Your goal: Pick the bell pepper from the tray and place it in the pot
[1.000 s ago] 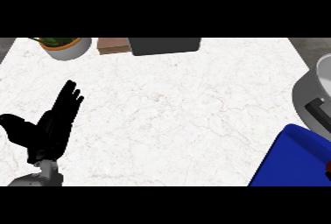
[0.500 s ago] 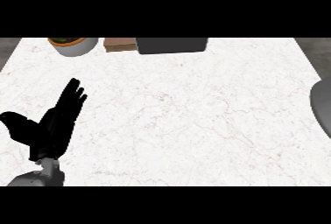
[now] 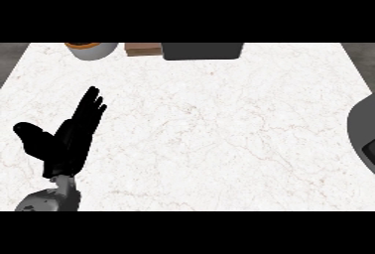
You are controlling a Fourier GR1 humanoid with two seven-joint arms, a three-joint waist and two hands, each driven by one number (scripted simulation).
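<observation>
left hand [image 3: 62, 146]: i see it low on the left of my head view, over the desk, coming up from the lower edge on its grey forearm [image 3: 51, 198].
left fingers [image 3: 92, 106]: straight and held close together, pointing up and a little to the right; the thumb is spread out to the left, apart from them. the hand is open and holds nothing.
right hand: it does not show in my view, so i can say nothing of its fingers.
bell pepper: i cannot tell where it is; it does not show anywhere in my view.
pot [image 3: 360, 130]: only a curved dark grey part shows, cut off by the right edge of the view, about halfway down. i cannot see inside it. it is well apart from the left hand, with the width of the desk between them.
desk [image 3: 212, 129]: white marbled top with faint veins, filling most of the view.
far edge, left: a grey round container [image 3: 92, 50] with an orange rim or filling, cut off by the top of the view.
far edge, middle: a small brown box [image 3: 143, 49] just beside the container, on its right.
far edge, right of that: a dark box [image 3: 203, 51], touching or almost touching the brown one; i cannot tell which.
</observation>
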